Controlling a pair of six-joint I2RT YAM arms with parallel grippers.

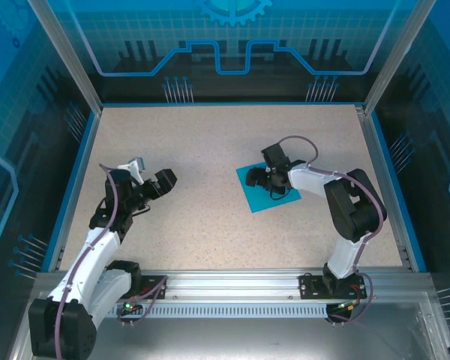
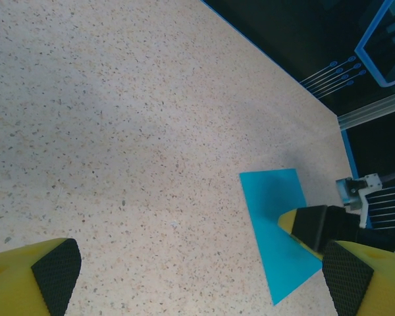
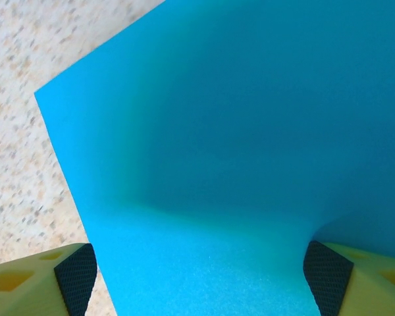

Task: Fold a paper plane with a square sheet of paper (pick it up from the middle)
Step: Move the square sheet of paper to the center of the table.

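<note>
Robot lab test cell, aluminium frame (image 1: 232,282), blue printed wall panels (image 1: 232,45), speckled table (image 1: 210,150)

The square sheet of paper (image 1: 253,192) lies on the table (image 1: 210,142), right of centre. The right gripper (image 1: 274,180) stands over it, jaws wide apart, with the sheet running between its fingers. One pad (image 3: 76,273) sits just past the sheet's edge, the other over the paper. The left gripper (image 1: 151,174) hangs well apart to the left, jaws wide. Bare table lies between its fingertips (image 2: 56,273), and the sheet lies ahead of the far one.
</note>
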